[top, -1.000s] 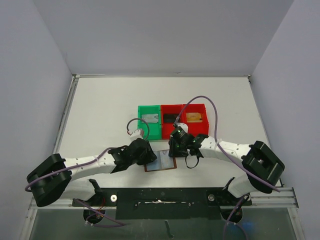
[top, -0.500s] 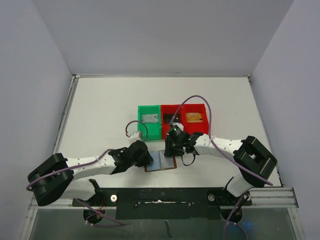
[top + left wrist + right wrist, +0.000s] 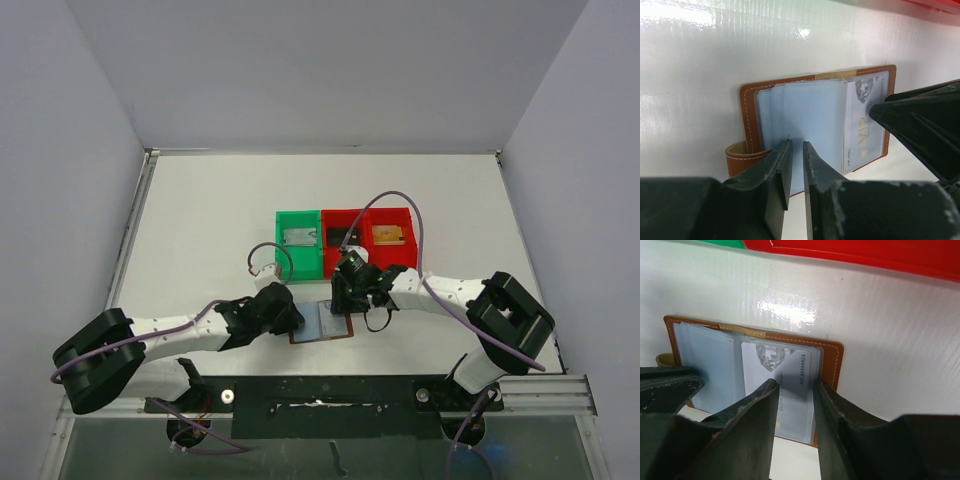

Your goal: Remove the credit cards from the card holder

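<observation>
Card holder (image 3: 322, 322) lies open on glossy white table (image 3: 200, 230); left claw (image 3: 794, 150) narrow, right claw (image 3: 792, 390) slightly parted.

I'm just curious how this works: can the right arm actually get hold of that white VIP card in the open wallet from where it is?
Probably yes. The right gripper is open, its fingers straddling the white VIP card in the card holder. Nothing blocks it, though the clear sleeve over the card may hinder a grip.
</observation>
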Tool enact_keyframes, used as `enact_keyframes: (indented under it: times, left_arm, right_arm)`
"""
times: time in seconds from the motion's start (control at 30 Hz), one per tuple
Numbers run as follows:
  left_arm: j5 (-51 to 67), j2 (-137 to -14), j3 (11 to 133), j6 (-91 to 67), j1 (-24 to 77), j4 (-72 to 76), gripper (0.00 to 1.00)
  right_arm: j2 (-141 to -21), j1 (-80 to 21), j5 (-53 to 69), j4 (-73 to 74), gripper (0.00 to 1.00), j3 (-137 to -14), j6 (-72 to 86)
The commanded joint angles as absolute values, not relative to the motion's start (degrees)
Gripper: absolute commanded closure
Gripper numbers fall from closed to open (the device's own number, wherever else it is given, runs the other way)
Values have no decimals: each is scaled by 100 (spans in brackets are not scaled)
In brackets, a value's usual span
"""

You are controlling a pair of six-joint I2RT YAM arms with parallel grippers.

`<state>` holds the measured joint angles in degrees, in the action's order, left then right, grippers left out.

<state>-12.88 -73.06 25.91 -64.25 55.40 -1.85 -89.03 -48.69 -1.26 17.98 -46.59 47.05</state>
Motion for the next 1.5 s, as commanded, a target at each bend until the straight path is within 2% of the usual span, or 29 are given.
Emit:
enact_keyframes:
  times: [0.0,0.27,0.53,0.73,0.8,0.93,1.13,1.23,1.47]
  left_arm:
    - [-1333,-7286,2416,-6411,5555,-397,86]
    - [-1318,-7197,2311,-6478,5555,-312,88]
    - [-1379,-6987,2242,-6531,5560,-351,88]
    - [-1390,-6822,2271,-6531,5555,-385,88]
    - [-1389,-6751,2336,-6512,5555,-451,87]
    - [-1345,-6485,2521,-6407,5555,-588,81]
    - [-953,-6259,2714,-6267,5563,28,71]
    - [-705,-6393,2654,-6289,5559,680,68]
    - [-263,-7388,2694,-6415,5576,1708,67]
  right_arm:
    - [-8878,-4869,78,1432,65,-4676,4785]
    - [-8440,-4801,880,552,67,-4544,4961]
    - [-8051,-4790,916,136,73,-4173,5298]
    - [-8178,-4774,949,268,75,-4157,5280]
    - [-8273,-4772,880,369,75,-4179,5299]
    - [-8408,-4733,724,455,84,-4110,5364]
    - [-8295,-4458,999,-230,91,-3516,5639]
    - [-8305,-4259,1301,-643,90,-3231,5781]
    - [-8284,-4037,1485,-926,76,-2857,5947]
